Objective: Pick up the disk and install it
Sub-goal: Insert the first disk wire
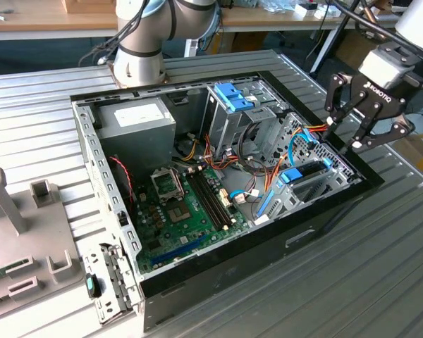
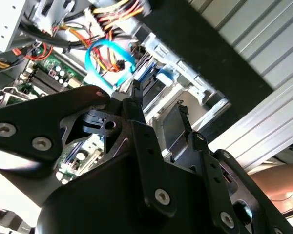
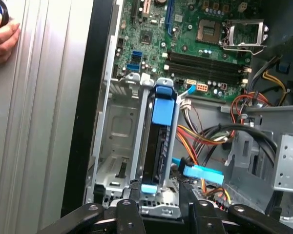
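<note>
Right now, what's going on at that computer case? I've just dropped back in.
The arm's claw hangs open and empty above the drive cage, at the side of the open computer case on the exterior view's right. The disk, with its light-blue rail, stands on edge in a slot of that cage, apart from the claw. Whether it is fully seated I cannot tell. A person's hand is over the table beside the case.

Exterior high, both wrist views close above case (image 1: pixel 233 262).
</note>
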